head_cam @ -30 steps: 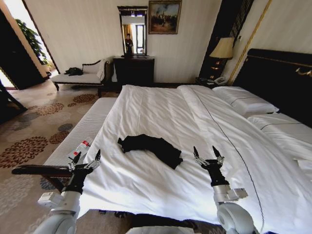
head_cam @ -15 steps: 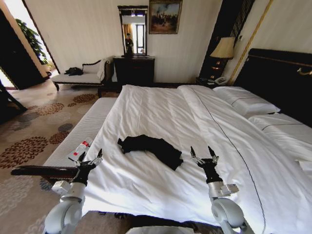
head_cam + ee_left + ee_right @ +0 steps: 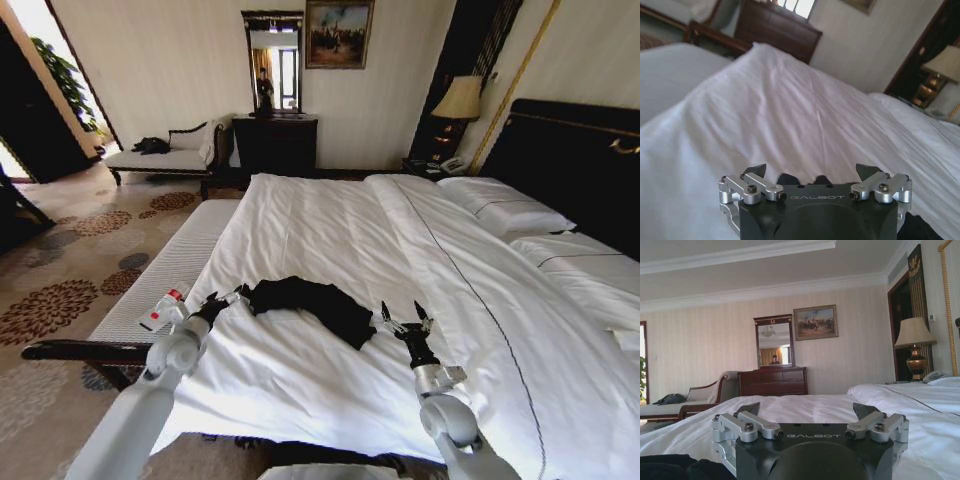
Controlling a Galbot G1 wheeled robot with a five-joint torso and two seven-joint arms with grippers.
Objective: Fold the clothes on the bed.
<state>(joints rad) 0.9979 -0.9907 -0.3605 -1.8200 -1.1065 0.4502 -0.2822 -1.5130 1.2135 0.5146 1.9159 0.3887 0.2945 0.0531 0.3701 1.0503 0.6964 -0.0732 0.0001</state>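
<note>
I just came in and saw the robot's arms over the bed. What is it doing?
The robot is reaching for a crumpled black cotton T-shirt lying on the big white-sheeted bed. Its left gripper is open right at the shirt's left end, and its right gripper is open beside the shirt's right end. Neither holds the shirt yet, so nothing is folded.

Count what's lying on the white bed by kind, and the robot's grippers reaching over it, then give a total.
Crumpled black cotton T-shirt: 1
White rectangular pillows: 2, far pillow and near pillow
White duvet: 1
Open metal grippers: 2, left gripper and right gripper
Total: 6
</note>
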